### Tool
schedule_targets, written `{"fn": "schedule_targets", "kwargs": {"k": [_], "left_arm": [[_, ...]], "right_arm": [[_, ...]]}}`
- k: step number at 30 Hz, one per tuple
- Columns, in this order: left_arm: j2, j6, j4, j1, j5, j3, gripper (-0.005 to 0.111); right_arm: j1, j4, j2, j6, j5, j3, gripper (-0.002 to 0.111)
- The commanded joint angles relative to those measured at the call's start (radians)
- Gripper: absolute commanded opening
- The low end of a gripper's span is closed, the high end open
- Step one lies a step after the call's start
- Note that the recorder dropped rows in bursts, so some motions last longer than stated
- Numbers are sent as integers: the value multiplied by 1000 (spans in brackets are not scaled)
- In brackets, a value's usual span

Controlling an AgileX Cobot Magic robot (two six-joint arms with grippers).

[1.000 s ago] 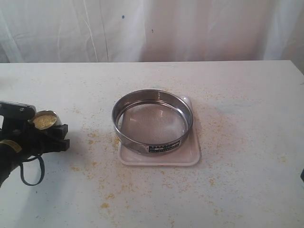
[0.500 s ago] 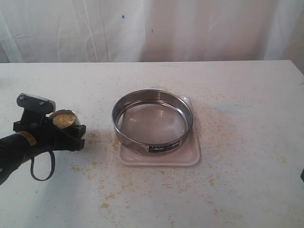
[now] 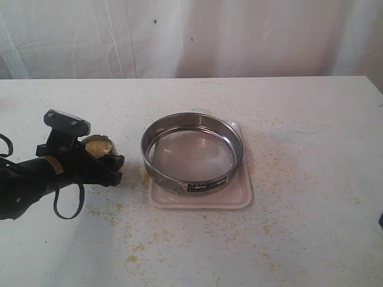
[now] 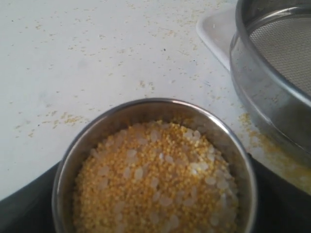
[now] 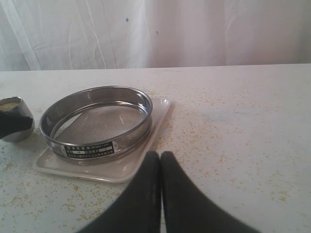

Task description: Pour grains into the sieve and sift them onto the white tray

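Clamping the steel cup (image 3: 97, 145) of grains (image 4: 155, 179) just beside the sieve (image 3: 170, 178), which sits on the white tray (image 3: 239, 194), the left gripper (image 3: 103, 156) should rise over the sieve's rim, then tip slowly.

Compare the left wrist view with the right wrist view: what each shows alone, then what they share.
Left wrist only: the grains, yellow mixed with paler ones, filling the steel cup. Right wrist only: the right pincer with its tips together, the dark label on the sieve wall, and the white curtain behind. Both: the sieve sitting on the white tray, the cup, and the speckled table.
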Motion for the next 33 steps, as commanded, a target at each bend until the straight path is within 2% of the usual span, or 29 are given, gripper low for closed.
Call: {"fn": "schedule_targets", "kwargs": {"k": [1,9,16,25,33], "left_arm": [[-17,-9,8,-14,-9,-15,0],[-70,-9,8,-20,28,-17,0],[-87,-9,10,-21,173,-49,0],[-72,-51,12,-23,223,-49,0],[-49,-71,32,-23,330,-72,0]], "right_arm": [[-2,-7,-7,-3,3,7,0],[-2,-7,-7,-3,3,7,0],[-2,-7,-7,-3,3,7,0],[-2,-7,-7,-3,3,7,0],[-2,-7,-7,-3,3,7,0]]}}
